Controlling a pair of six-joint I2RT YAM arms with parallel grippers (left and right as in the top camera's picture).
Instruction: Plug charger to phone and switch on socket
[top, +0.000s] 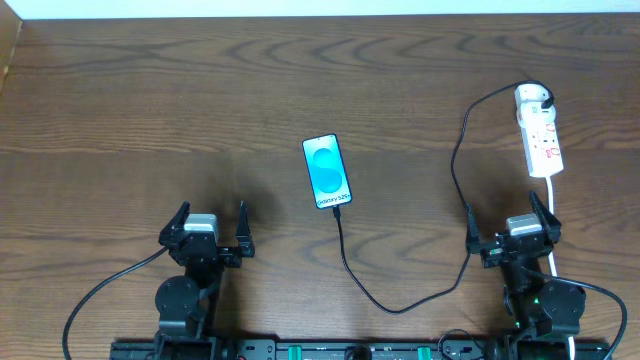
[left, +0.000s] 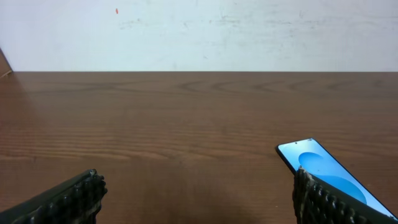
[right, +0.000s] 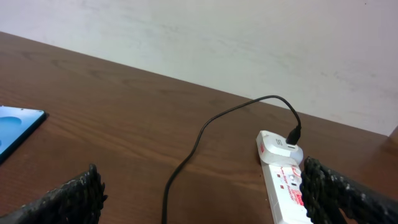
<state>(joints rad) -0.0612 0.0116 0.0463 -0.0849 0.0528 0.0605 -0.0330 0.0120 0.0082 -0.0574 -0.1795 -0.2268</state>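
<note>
Both claws are spread wide and hold nothing. The left gripper (top: 212, 215) hangs over bare table (top: 150, 100), well left of the phone (top: 327, 172), which lies flat near the middle with its screen lit. The right gripper (top: 503, 215) sits just short of the socket (top: 543, 140) at the far right. 1 plug (top: 531, 97) fills the socket's far outlet. From it the charger (right: 273, 96) loops round to the phone's near edge.
</note>
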